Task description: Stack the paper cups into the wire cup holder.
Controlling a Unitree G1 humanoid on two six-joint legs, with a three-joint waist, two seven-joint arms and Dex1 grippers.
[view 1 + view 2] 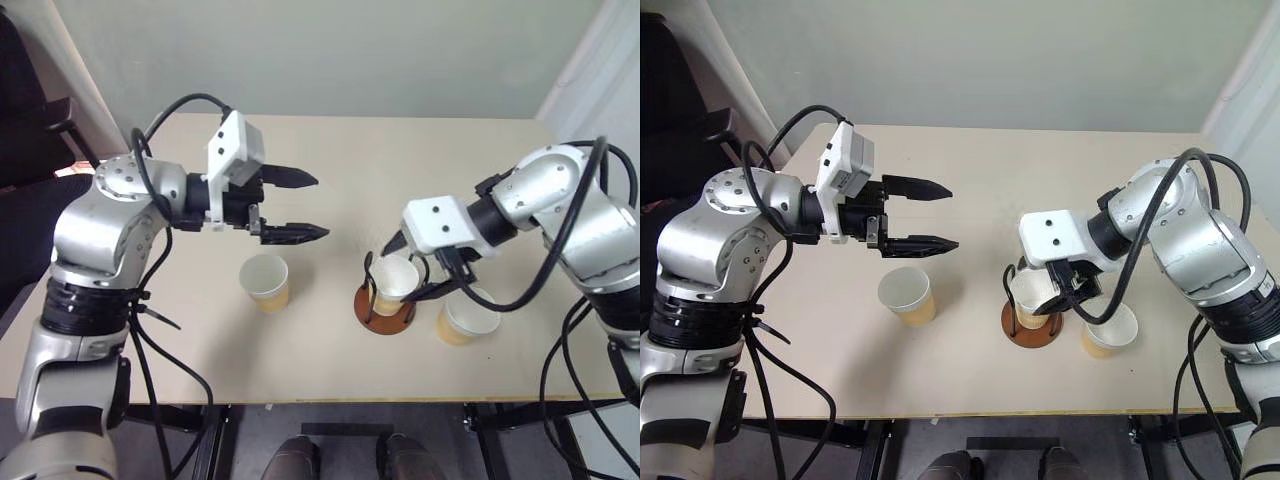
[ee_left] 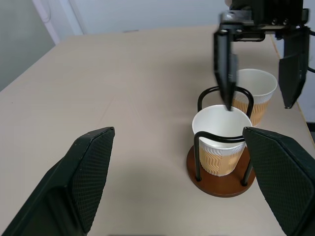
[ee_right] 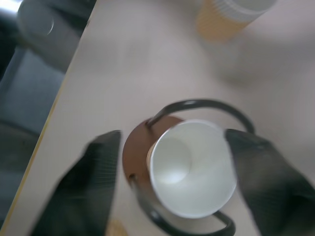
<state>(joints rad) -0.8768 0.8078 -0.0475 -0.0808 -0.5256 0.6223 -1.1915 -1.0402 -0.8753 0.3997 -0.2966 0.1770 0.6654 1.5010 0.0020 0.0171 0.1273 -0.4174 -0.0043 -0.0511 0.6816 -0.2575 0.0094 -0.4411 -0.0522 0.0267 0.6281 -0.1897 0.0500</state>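
The table (image 1: 330, 140) carried three cups. The left gripper (image 1: 295, 206) hung wide open and empty above one cup (image 1: 265, 281). The right gripper (image 2: 256, 64) stood open, straddling a cup (image 2: 220, 139) seated in the holder (image 2: 221, 179); another cup (image 1: 468, 316) stood just beside.

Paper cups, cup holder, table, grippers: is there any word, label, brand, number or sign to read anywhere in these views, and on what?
None: no readable text in any view.
Paper cups: an embossed wave pattern, no print.
Wire cup holder: plain base, no label.
Table: bare of marks.
Left gripper and right gripper: no lettering visible.
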